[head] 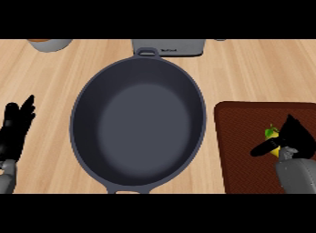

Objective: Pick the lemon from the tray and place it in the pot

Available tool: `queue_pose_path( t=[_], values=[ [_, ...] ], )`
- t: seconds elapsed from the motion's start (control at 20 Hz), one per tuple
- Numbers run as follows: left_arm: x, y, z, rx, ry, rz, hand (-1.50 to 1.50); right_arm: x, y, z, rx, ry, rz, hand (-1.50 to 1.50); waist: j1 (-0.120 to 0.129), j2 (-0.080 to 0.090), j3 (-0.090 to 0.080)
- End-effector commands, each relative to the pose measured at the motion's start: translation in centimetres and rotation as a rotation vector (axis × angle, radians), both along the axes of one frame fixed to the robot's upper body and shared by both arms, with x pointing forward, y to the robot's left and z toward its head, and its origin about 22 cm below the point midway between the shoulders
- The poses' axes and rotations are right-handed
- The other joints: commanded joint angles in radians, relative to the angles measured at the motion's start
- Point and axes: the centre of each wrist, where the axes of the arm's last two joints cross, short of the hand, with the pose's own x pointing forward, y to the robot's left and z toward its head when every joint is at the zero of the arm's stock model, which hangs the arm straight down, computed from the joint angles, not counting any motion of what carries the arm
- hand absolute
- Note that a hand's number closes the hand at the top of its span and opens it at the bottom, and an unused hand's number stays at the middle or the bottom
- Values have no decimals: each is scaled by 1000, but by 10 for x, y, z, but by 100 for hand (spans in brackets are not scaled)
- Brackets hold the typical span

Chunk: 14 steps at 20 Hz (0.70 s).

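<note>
Right hand (297, 137) curls around the lemon (272, 133) over the tray (244, 152) right of the empty oval pot (81, 107), seemingly securing it for transfer, while the left hand (12, 132) rests open left of the pot.

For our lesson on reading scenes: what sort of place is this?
Probably a kitchen counter: a large oval pot on a wooden top, and a grey appliance behind it.
</note>
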Motion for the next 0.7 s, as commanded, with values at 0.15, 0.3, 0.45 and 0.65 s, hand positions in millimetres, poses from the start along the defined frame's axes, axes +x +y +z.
queue_pose_path(
  t=[0.15, 0.3, 0.45, 0.65],
  values=[
    [-5, 1, 5, 1, -3, -27, 0, -2, 4, -13, 15, 15, -18, -150, 0, 0, 0],
    [-8, 5, 8, 7, 8, -5, 0, -6, -3, -20, 16, -21, 22, 150, 1, 0, 0],
    [10, -7, -20, 10, 7, 11, 0, 17, -3, -5, -92, -49, 68, 150, -1, 2, 0],
    [10, 6, 2, -5, -3, 5, 0, -4, -9, -15, -184, -32, 105, 150, -3, 0, 0]
  ],
)
